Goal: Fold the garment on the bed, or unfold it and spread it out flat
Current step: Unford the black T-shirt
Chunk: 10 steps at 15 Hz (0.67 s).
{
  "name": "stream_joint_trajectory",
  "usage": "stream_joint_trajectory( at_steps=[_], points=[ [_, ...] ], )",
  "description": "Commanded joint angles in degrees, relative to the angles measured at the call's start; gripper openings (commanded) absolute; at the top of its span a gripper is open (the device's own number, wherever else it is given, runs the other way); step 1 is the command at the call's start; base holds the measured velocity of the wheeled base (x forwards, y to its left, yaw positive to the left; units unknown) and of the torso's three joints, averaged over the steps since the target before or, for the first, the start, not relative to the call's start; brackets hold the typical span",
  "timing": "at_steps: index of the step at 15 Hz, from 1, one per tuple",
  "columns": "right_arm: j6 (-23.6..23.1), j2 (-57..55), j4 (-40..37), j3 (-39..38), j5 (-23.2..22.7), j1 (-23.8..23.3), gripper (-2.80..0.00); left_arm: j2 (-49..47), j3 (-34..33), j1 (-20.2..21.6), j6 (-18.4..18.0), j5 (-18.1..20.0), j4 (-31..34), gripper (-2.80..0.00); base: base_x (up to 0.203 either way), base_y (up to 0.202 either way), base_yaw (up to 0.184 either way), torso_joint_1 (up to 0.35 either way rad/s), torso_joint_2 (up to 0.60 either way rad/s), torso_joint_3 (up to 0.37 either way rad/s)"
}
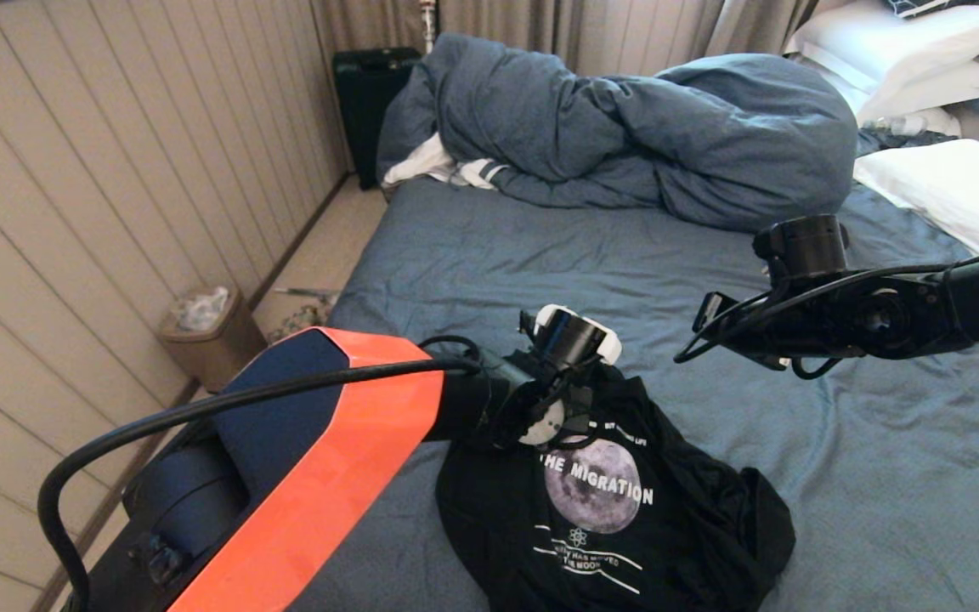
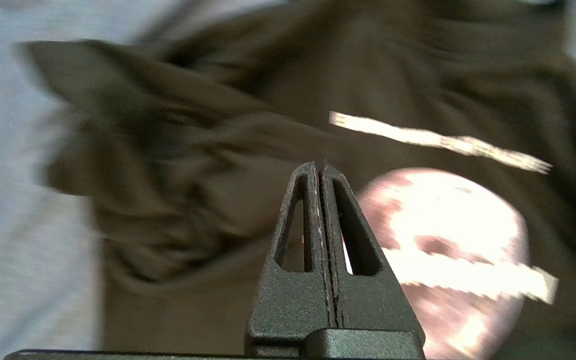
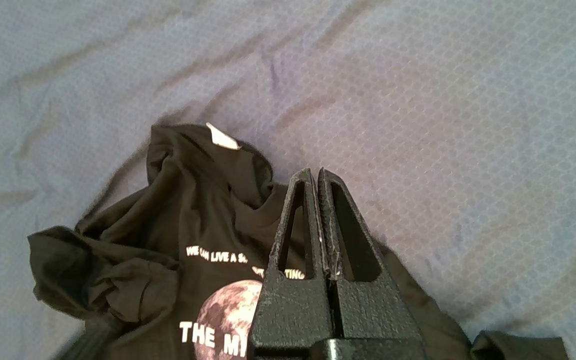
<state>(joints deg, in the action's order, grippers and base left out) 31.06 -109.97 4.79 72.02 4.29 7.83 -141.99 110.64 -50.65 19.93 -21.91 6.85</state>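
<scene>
On the near part of the bed [image 1: 489, 255], seen from the head camera, the garment [image 1: 625, 510] lies rumpled, print side up, with its moon and white lettering showing; the left gripper [image 1: 570, 408] hangs over the shirt's upper edge, its fingertips hidden behind the wrist; the right gripper [image 1: 715, 327] is held above bare sheet, to the right of the shirt; a bunched duvet [image 1: 625, 127] and white pillows [image 1: 940, 187] sit at the far end; a bin [image 1: 209, 327] stands on the floor by the wall. From the left wrist, the left gripper [image 2: 322, 167] has its fingers pressed together, empty, above the blurred black garment [image 2: 178, 165]. From the right wrist, the right gripper [image 3: 316, 175] is likewise closed on nothing; below it the garment [image 3: 168, 225] lies with its neck label [image 3: 223, 136] showing, one sleeve bunched, on the wrinkled sheet.
</scene>
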Motion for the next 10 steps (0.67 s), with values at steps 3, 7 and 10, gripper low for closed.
stream_joint_trajectory(
  at_steps=[3, 7, 10],
  points=[
    [0.2, -0.2, 0.0, -0.1, 0.0, -0.1, -2.80, -2.6, -0.2, -1.7, -0.2, -0.3, 0.0, -2.80, 0.000, 0.000, 0.000, 0.000, 0.00, 0.000],
    [0.2, -0.1, 0.1, -0.4, 0.0, -0.2, -2.80, -7.4, 0.3, -1.7, -2.1, -2.7, -0.5, -2.80, 0.000, 0.000, 0.000, 0.000, 0.00, 0.000],
    [0.2, 0.2, 0.1, -0.5, 0.0, -0.2, -2.80, -10.2, 0.3, 0.8, -8.3, -7.5, -8.3, -2.80, 0.000, 0.000, 0.000, 0.000, 0.00, 0.000]
  ],
)
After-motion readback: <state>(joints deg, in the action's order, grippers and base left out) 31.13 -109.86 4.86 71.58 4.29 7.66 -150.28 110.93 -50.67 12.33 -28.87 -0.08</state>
